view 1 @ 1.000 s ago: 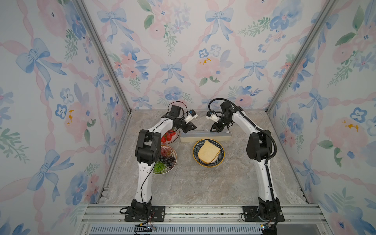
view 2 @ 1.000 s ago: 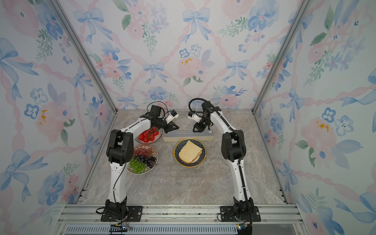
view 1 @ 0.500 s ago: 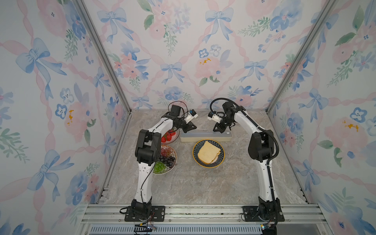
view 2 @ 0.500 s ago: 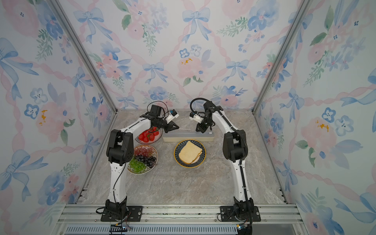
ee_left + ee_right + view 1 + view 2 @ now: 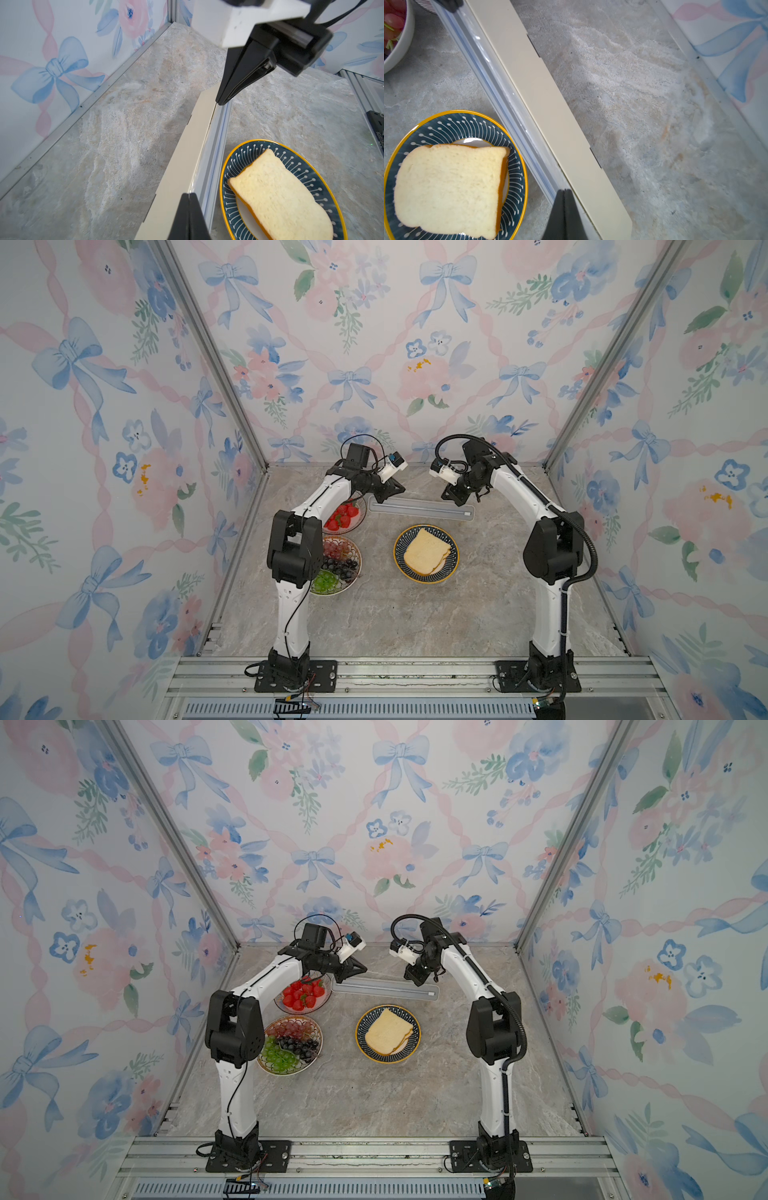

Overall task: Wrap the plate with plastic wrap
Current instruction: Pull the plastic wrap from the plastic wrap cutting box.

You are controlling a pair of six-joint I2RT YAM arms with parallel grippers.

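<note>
Directly under the closed right end effector [image 5: 563,192] is the plastic wrap box [image 5: 550,116].

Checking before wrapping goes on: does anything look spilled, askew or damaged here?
Nothing stands out. The bread lies on the plate, the wrap box is held up behind it, the strawberry bowl and grape bowl hold their fruit.

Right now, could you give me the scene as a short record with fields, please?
left gripper: shut, tip at the box end near the strawberries
right gripper: shut, tip at the other box end
box: held up, between plate and back wall
plate: holds bread, uncovered
grapes: on a dish beside the left arm
</note>
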